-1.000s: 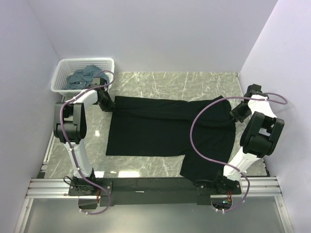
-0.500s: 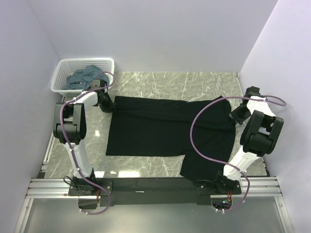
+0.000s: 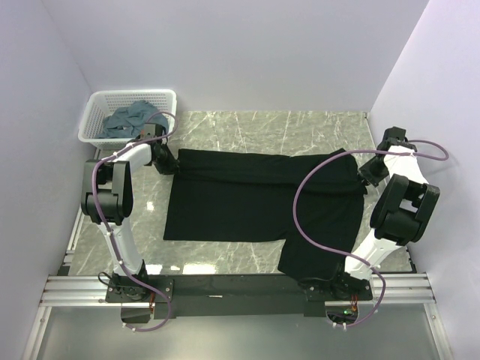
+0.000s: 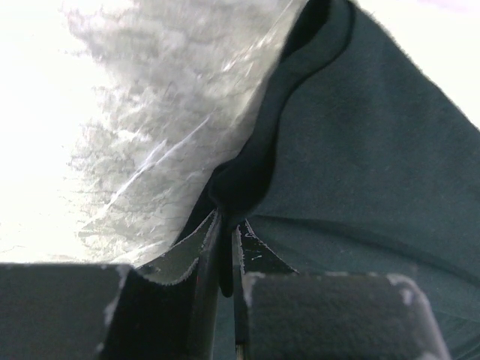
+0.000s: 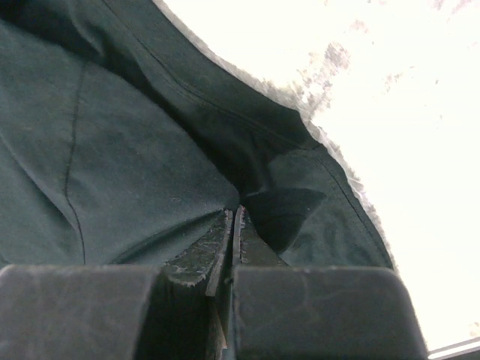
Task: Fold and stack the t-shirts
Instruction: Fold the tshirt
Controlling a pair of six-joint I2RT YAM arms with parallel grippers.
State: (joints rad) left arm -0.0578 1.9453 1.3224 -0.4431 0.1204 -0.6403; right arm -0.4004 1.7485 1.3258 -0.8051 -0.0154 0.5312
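A large black t-shirt point(image 3: 255, 202) lies spread across the marble table, its right part hanging down toward the near edge. My left gripper point(image 3: 166, 161) is shut on the shirt's far-left corner; the left wrist view shows a dark fold point(image 4: 247, 180) pinched between the jaws point(image 4: 227, 225). My right gripper point(image 3: 366, 174) is shut on the shirt's far-right edge; in the right wrist view the black cloth point(image 5: 150, 165) is bunched at the closed fingertips point(image 5: 234, 214). Slate blue-grey t-shirts point(image 3: 131, 118) lie crumpled in the basket.
A white lattice basket point(image 3: 96, 112) stands at the back left corner, close to the left arm. Lilac walls close in on three sides. A purple cable point(image 3: 300, 195) loops over the shirt's right half. Bare marble point(image 3: 285, 127) shows behind the shirt.
My right gripper has shifted slightly right and away, drawing the shirt's right edge taut. The left gripper has barely moved. Both grips hold.
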